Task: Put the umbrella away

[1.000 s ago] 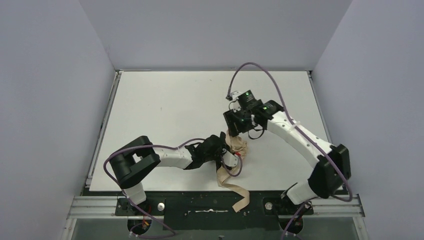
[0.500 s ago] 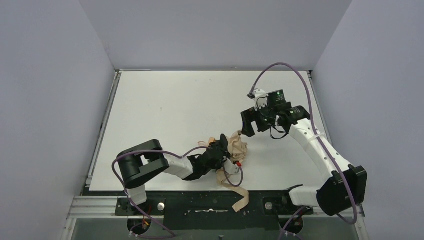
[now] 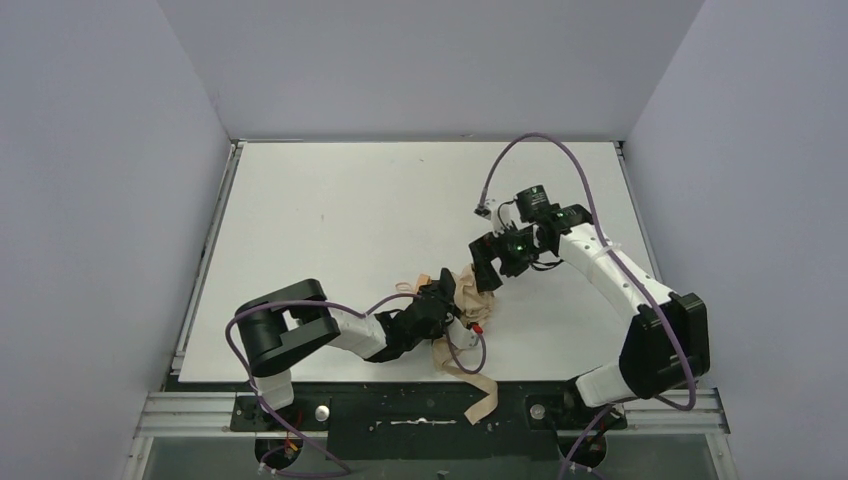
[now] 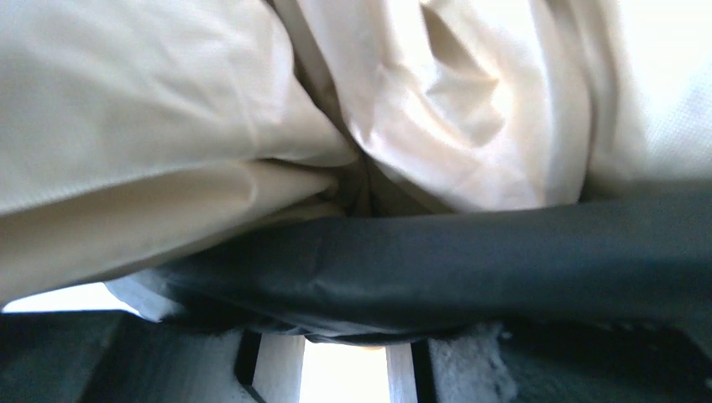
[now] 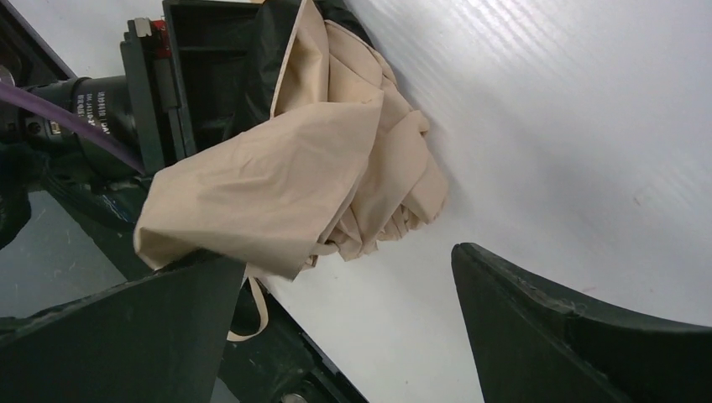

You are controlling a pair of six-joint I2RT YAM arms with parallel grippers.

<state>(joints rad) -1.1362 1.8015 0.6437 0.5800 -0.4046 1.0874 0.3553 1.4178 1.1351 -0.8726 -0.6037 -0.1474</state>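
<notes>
Reaching in from the left, the black two-finger left gripper is clamped on the umbrella. The umbrella is a crumpled bundle of plain tan fabric. It lies near the front edge of the white rectangular table, roughly midway between the two arms. A long tan strip trails from the bundle over the table's near edge. Just to the right, the black right gripper hangs close beside the bundle's far side. Its fingers are spread wide with nothing between them.

The job looks only partly done. The canopy is gathered into a heap, but it is loose and rumpled, not rolled tight or fastened. No case or storage place is in view. Smoothing the folds, securing them and stowing the umbrella appear to remain.

The left wrist view is filled by pale folds pressed close to the lens, with a dark band across them. Whether that band is a strap or a finger cannot be told. The shaft and handle are hidden. A small red spot beside the bundle is too small to identify.
</notes>
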